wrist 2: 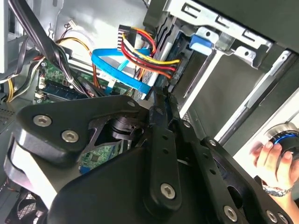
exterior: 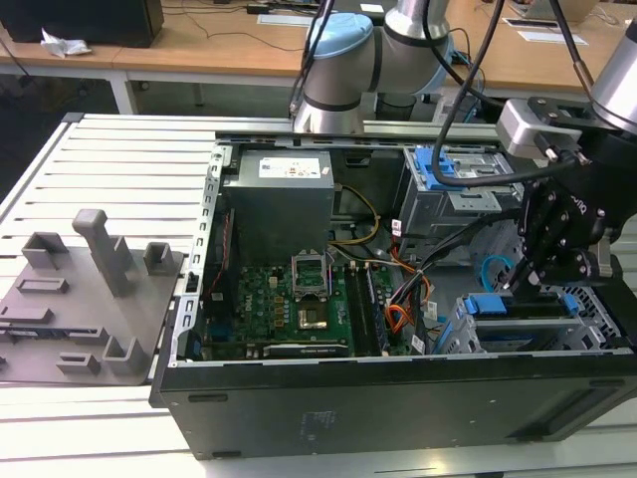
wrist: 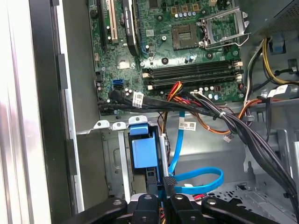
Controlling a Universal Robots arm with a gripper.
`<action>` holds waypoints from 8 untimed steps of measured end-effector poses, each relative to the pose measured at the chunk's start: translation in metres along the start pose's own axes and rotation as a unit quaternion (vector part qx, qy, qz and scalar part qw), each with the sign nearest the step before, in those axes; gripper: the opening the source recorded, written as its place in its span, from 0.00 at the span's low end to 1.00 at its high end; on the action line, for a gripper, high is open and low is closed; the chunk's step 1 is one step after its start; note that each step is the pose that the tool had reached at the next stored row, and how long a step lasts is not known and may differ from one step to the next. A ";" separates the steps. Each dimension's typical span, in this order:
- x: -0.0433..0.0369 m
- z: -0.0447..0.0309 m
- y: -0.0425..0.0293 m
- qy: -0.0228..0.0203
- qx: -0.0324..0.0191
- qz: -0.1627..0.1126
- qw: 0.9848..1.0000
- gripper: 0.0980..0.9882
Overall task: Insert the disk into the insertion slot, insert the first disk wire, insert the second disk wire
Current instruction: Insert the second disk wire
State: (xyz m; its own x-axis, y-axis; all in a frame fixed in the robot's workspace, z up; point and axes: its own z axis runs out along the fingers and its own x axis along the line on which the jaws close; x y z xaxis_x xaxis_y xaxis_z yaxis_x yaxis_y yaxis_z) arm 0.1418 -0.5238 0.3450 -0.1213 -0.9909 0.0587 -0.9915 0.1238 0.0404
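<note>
In the exterior view, a grey plastic tray (exterior: 85, 299) of fixtures lies on the slatted table (exterior: 119, 169) at the left. Beside it stands the open computer case (exterior: 398, 398), its green circuit board (exterior: 289, 304) in the middle. At the right end of the case my pincer (exterior: 526, 282) reaches down over the disk (exterior: 510, 307), whose blue carrier sits in the low grey slot (exterior: 587, 319). In the first wrist view my fingers are pinched together on a small black plug (wrist: 169, 183) of the blue cable (wrist: 198, 182), just beside the blue carrier. In the second wrist view a person's hand (wrist 2: 273, 161) rests on a round knob outside the case.
</note>
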 end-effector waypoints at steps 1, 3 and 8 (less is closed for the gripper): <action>-0.0002 0.0004 -0.0016 0.000 0.000 0.000 1.000 0.07; -0.0003 0.0009 -0.0036 0.000 0.000 0.000 1.000 0.07; 0.0029 0.0025 -0.0046 0.000 0.000 0.000 1.000 0.07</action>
State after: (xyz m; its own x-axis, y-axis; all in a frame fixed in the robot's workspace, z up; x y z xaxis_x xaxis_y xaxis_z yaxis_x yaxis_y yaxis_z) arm 0.1459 -0.5274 0.3425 -0.1212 -0.9909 0.0589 -0.9915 0.1236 0.0403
